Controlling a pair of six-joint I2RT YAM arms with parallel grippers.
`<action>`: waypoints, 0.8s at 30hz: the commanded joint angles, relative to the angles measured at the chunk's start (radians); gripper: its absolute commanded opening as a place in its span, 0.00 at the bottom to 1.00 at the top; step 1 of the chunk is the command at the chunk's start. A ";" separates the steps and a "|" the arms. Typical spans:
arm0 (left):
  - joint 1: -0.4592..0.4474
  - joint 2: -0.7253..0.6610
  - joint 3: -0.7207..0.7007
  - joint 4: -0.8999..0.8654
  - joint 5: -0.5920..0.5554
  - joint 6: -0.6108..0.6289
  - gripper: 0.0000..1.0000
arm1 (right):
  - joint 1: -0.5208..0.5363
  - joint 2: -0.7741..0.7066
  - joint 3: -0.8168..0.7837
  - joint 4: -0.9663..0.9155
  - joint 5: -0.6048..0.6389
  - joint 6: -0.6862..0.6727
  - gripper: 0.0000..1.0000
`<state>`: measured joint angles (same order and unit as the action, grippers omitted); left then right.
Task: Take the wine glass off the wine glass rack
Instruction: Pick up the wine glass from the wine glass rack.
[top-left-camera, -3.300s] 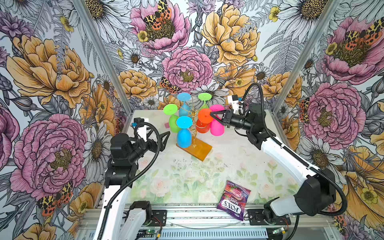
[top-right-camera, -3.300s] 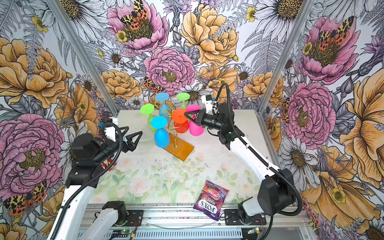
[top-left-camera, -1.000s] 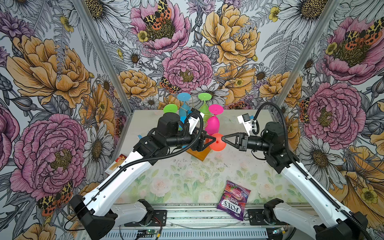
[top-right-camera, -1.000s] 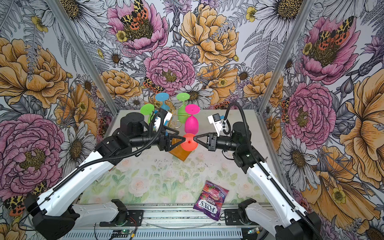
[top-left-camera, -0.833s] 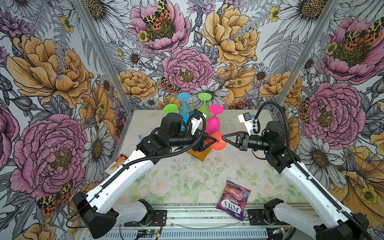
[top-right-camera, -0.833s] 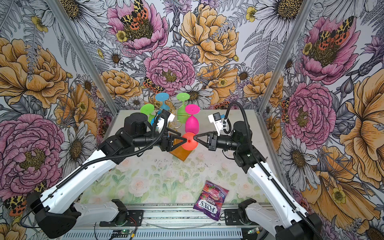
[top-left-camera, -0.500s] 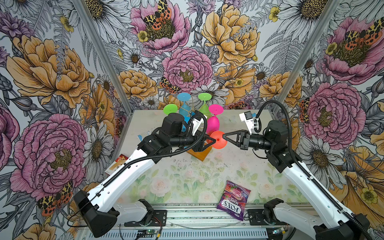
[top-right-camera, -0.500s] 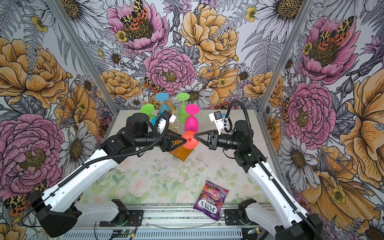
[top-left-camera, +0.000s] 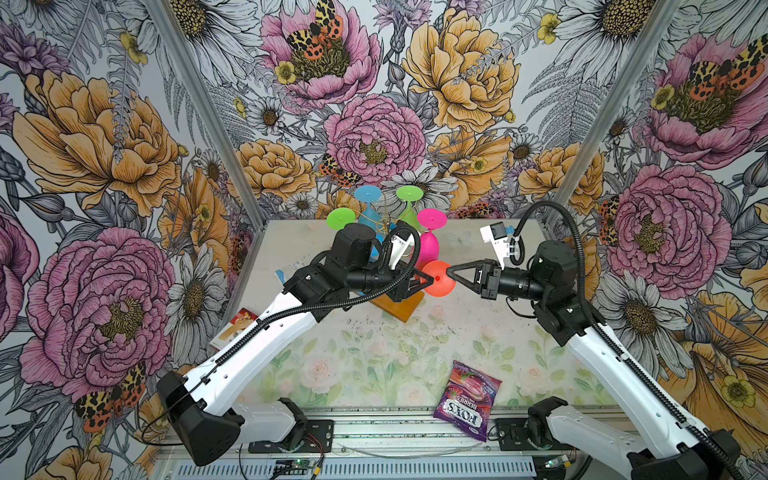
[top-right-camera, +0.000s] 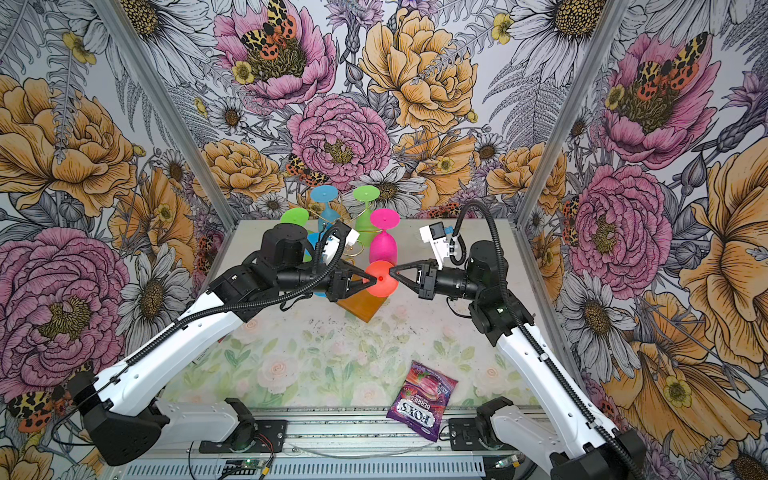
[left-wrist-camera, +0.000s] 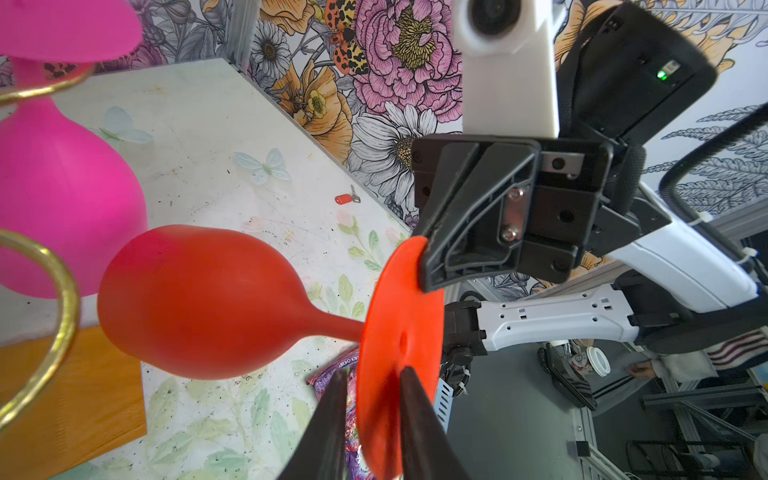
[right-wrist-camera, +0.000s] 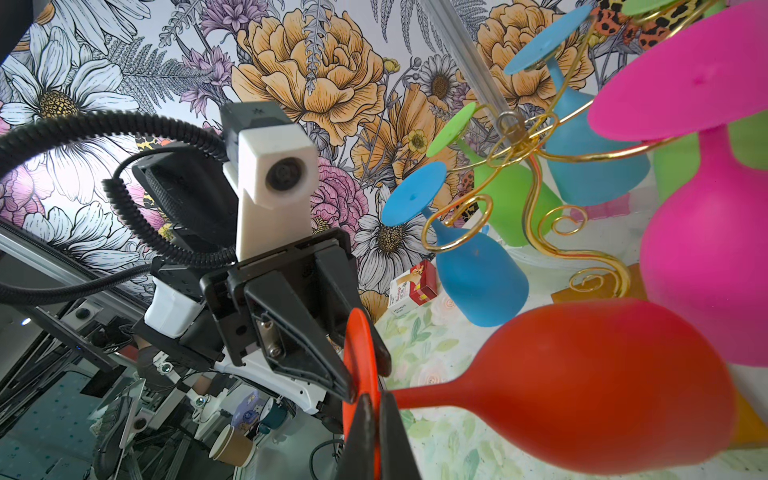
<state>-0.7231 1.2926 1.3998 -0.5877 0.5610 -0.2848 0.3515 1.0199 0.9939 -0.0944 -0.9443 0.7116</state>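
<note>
The red wine glass (top-left-camera: 441, 286) is held sideways in the air, clear of the gold wire of the wine glass rack (top-left-camera: 398, 306), near its wooden base. Its foot is pinched by the right gripper (top-left-camera: 448, 272); the left gripper (left-wrist-camera: 372, 374) is set astride the same foot, whether gripping cannot be told

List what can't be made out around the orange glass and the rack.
orange wine glass: bowl hidden in both top views behind its own foot and the left gripper.
wine glass rack: base mostly covered by the left arm in both top views.
Left wrist view: the foot covers the left gripper's inner faces, so contact is unclear.
small box: print too small in the top views.
</note>
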 joint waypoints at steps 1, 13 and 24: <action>-0.006 0.001 0.021 -0.005 0.016 0.001 0.16 | -0.007 -0.033 0.009 0.023 0.010 -0.024 0.00; -0.003 0.017 0.021 -0.004 0.060 0.001 0.00 | -0.010 -0.038 -0.005 0.022 0.018 -0.015 0.02; -0.002 0.024 -0.026 -0.009 0.182 0.078 0.00 | -0.111 -0.070 0.029 0.018 -0.022 0.104 0.46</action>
<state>-0.7242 1.3224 1.3922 -0.5903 0.6758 -0.2611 0.2752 0.9798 0.9878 -0.0944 -0.9459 0.7708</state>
